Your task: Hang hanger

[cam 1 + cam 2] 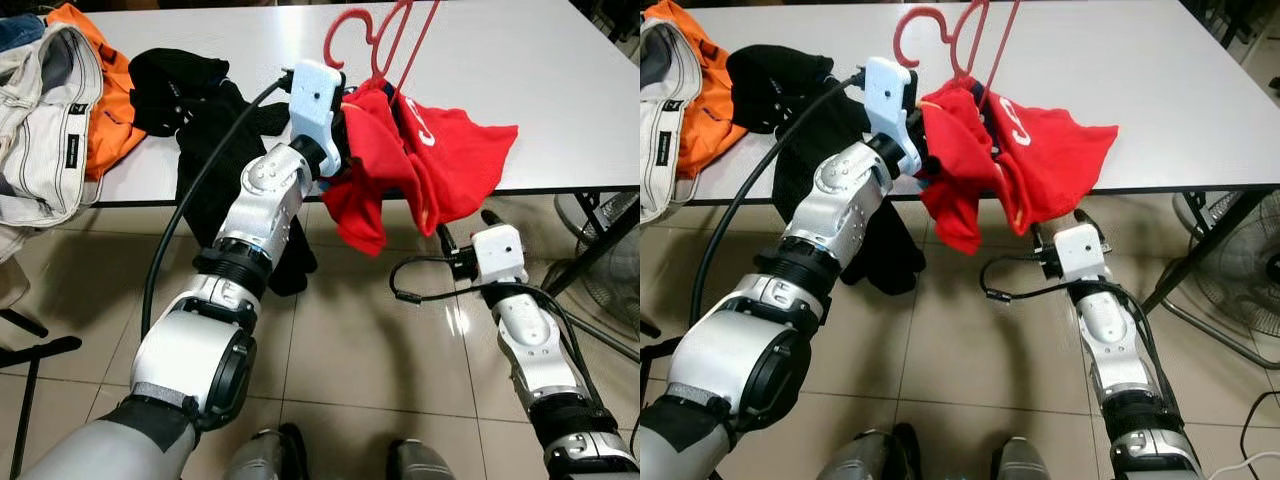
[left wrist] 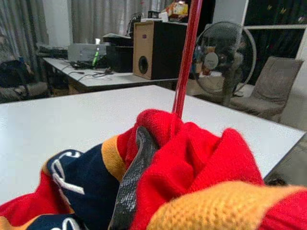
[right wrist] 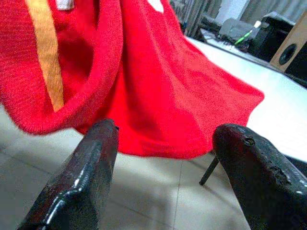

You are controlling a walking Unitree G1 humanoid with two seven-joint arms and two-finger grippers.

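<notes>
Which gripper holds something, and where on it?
The left gripper grips the red sweater at its bunched collar by the red hanger; the right gripper is open.

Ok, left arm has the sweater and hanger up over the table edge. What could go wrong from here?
1. The left gripper is buried in the red sweater, so its hold on the hanger can't be checked; the hanger might slip free.
2. Much of the sweater droops off the table edge and could slide off the hanger.
3. The open right gripper sits just under the hanging cloth and may snag it.
</notes>
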